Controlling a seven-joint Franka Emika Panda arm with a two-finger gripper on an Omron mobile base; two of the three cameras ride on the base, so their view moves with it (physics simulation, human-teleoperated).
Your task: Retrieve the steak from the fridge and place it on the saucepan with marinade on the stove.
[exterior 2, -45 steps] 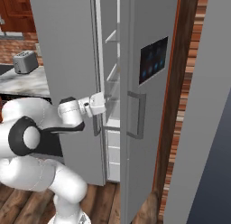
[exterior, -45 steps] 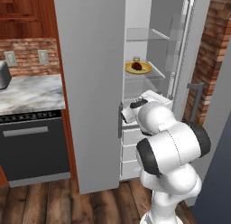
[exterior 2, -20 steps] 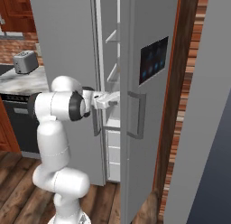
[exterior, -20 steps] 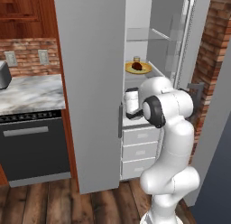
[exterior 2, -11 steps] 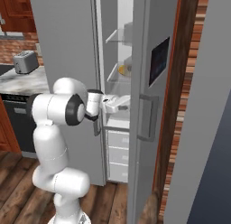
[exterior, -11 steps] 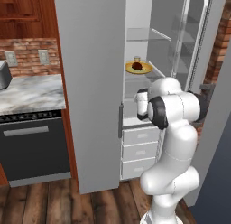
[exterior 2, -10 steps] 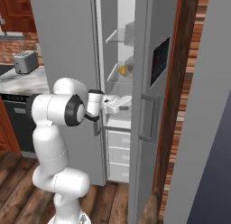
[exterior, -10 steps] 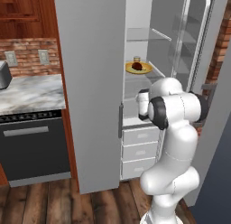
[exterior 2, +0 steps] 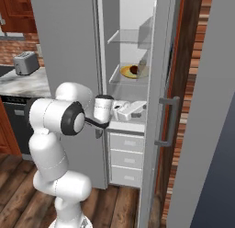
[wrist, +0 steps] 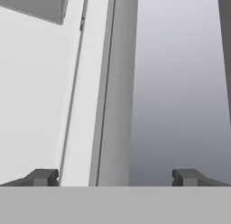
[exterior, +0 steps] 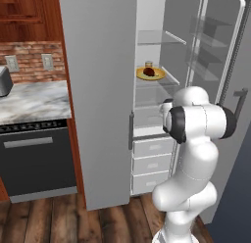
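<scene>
Gripper [wrist: 115, 178] released, empty — inside the open fridge [exterior: 98, 90] — steak [exterior: 149, 71] on shelf above.

fridge [exterior: 98, 90] glass shelf [exterior: 159, 81] | yellow plate [exterior: 150, 74] (steak [exterior: 148, 71] on it) | small jar [exterior: 148, 64] behind

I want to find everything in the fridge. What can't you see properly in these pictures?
- Jar, left base view: too small to tell what is in it.
- Steak and plate, right base view: partly hidden behind the open door's edge.
- Drawers, left base view: shut, and the arm covers part of them.
</scene>
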